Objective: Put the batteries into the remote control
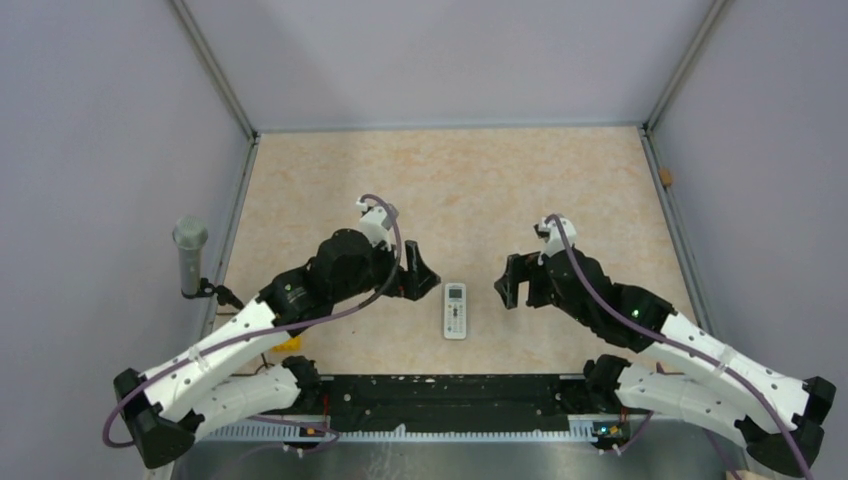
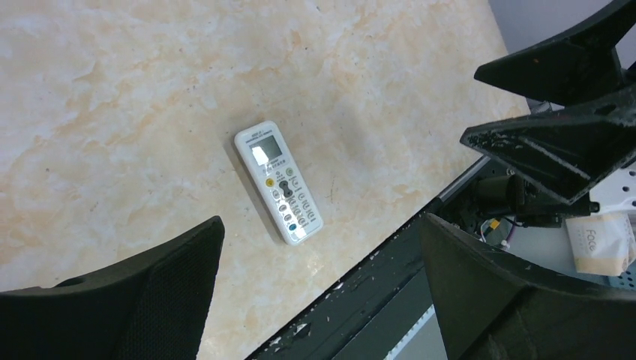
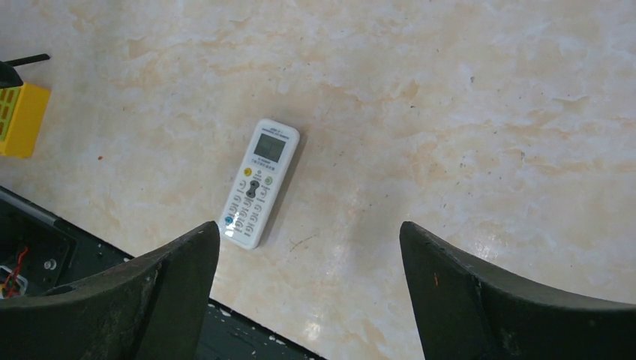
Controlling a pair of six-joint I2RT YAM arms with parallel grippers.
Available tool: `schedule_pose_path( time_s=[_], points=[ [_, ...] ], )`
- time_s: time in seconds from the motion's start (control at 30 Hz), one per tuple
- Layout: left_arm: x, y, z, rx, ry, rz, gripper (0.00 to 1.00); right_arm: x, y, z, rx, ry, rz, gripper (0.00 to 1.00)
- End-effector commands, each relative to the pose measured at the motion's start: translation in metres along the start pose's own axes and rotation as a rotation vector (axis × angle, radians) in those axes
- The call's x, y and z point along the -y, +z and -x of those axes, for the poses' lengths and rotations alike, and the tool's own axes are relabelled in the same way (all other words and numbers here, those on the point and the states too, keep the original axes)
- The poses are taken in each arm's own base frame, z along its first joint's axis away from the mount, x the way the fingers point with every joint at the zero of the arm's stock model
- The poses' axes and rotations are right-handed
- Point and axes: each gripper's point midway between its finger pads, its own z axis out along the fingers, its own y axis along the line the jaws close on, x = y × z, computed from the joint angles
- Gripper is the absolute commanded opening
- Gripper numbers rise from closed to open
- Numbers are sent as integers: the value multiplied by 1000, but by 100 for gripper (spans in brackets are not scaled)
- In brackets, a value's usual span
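The white remote control (image 1: 455, 309) lies flat, buttons up, on the table between the two arms, near the front edge. It also shows in the left wrist view (image 2: 278, 182) and in the right wrist view (image 3: 259, 182), screen end away from the front edge. My left gripper (image 1: 428, 279) hovers just left of it, open and empty, as the left wrist view (image 2: 319, 232) shows. My right gripper (image 1: 506, 290) hovers just right of it, open and empty, as the right wrist view (image 3: 309, 232) shows. No batteries are in view.
A yellow block (image 1: 288, 343) lies by the left arm near the front edge, also in the right wrist view (image 3: 21, 118). The black base rail (image 1: 450, 400) runs along the front. A grey microphone (image 1: 189, 255) stands at the left wall.
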Motion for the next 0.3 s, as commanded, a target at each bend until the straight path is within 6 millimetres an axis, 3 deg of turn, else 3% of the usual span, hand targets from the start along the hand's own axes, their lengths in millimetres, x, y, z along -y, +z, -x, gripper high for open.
schedule_pose_path(
  time_s=[0.0,0.17,0.27],
  points=[
    [0,-17,-3,52,56,-54,99,-7,-18,28,83,21,46,88],
    [6,-29,-8,63,67,-110,99,-12,-25,25,88,9,105,89],
    [4,-32,-8,70,71,-107,99,-6,-21,26,102,45,57,93]
  ],
)
